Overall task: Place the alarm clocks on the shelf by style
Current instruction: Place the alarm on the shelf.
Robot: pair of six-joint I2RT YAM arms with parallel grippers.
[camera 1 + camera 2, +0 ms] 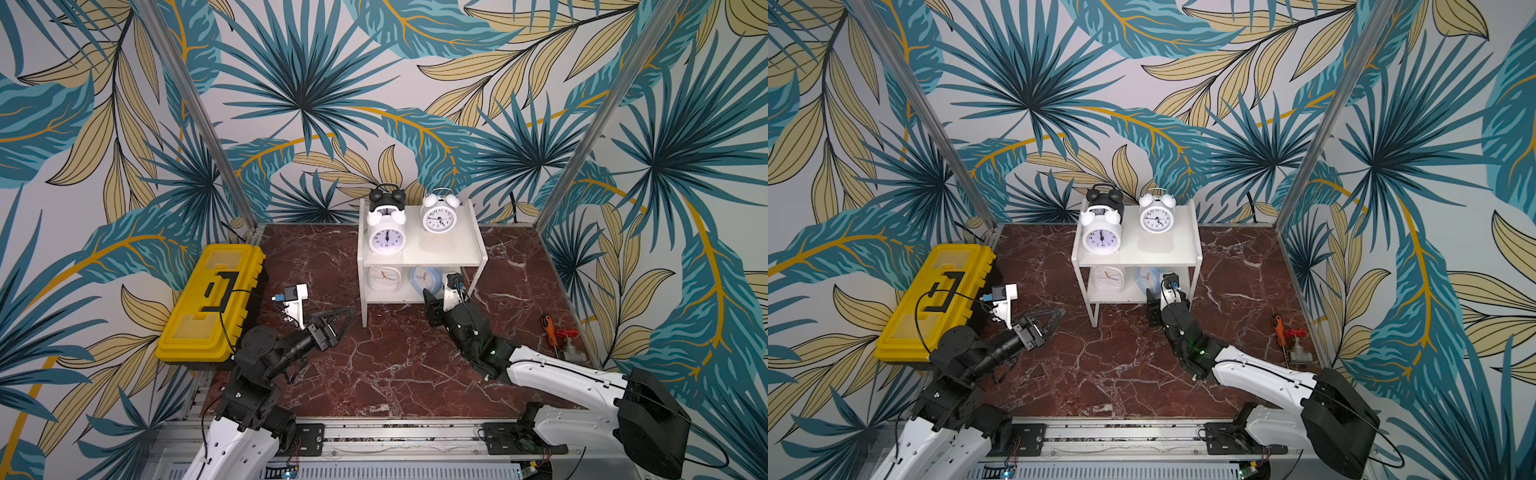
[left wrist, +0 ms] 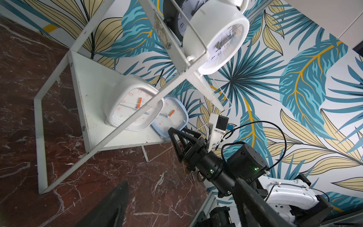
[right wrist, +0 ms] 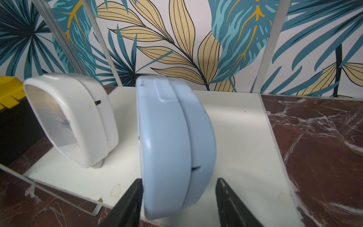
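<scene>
The white shelf (image 1: 457, 249) stands at the back of the marble table. Its top board carries a black twin-bell alarm clock (image 1: 386, 197), with a white one (image 1: 387, 237) in front of it and another white one (image 1: 439, 216) to the right. On the lower board stand a white rounded-square clock (image 1: 384, 278) and a light blue one (image 1: 426, 279). My right gripper (image 3: 178, 180) is open astride the blue clock (image 3: 172, 137): one finger is against it and the other is clear of it. My left gripper (image 1: 348, 319) hovers open and empty to the left of the shelf.
A yellow toolbox (image 1: 212, 299) lies along the left edge, close behind my left arm. An orange-handled screwdriver (image 1: 549, 328) and a red-wheeled valve (image 1: 569, 345) lie near the right wall. Aluminium posts and patterned walls close in the table.
</scene>
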